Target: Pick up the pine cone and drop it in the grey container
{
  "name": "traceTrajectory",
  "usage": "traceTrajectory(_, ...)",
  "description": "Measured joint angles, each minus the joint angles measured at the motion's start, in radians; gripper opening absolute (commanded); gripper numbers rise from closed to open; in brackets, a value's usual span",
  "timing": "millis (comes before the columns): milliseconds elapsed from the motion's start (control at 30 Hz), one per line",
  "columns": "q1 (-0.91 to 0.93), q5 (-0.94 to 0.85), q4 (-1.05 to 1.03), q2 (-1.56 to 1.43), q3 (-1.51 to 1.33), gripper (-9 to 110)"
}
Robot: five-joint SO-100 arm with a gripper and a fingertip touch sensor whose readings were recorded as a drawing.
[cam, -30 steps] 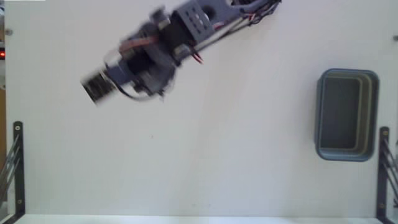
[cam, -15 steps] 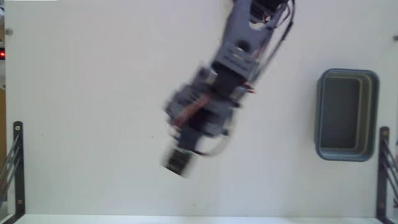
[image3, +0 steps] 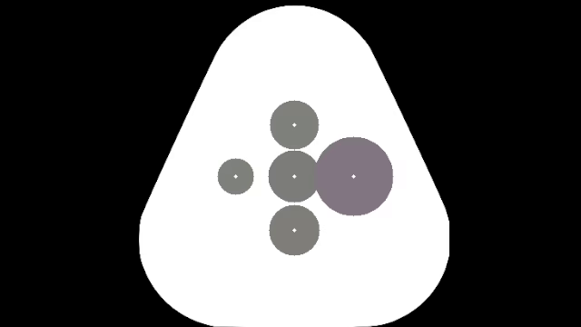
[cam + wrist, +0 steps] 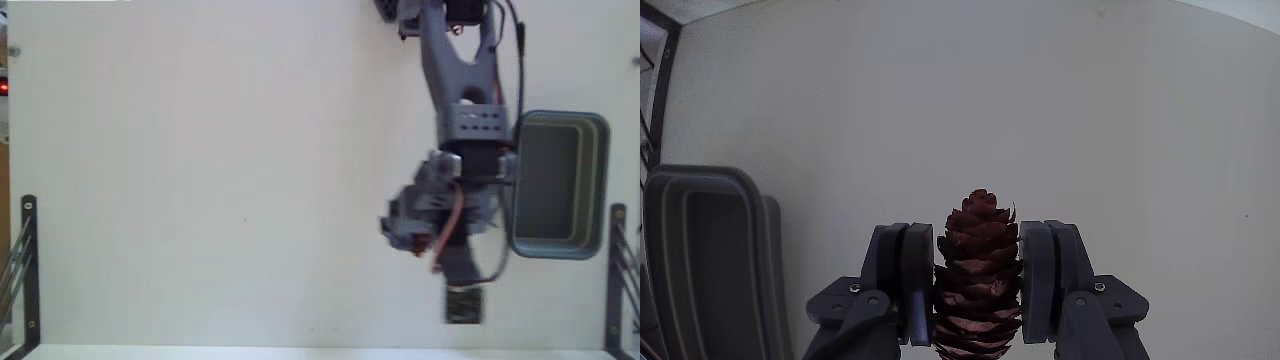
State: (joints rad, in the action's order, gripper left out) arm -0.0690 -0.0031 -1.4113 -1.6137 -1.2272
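My gripper (image 4: 977, 290) is closed on the pine cone (image 4: 978, 262); in the wrist view both pads press its sides and the tip points forward, upright between them. So I judge that I am in the carry step. In the fixed view the arm (image 4: 465, 120) hangs over the white table (image 4: 200, 200), just beside the grey container (image 4: 557, 185), not yet above its inside. Next I must bring the cone over the opening, then open the fingers.

bare white table (image 4: 200, 200), black side brackets (image 4: 25, 265); test bench
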Motion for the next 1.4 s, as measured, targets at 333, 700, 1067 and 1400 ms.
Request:
traceTrajectory(333, -0.276, 0.002, 0.000, 0.011, 0.025, 43)
traceTrajectory(700, -0.492, 0.000, 0.000, 0.011, 0.026, 43)
traceTrajectory(1067, -0.568, -0.002, 0.000, 0.011, 0.038, 43)
traceTrajectory(1400, -0.563, 0.000, 0.000, 0.011, 0.038, 110)
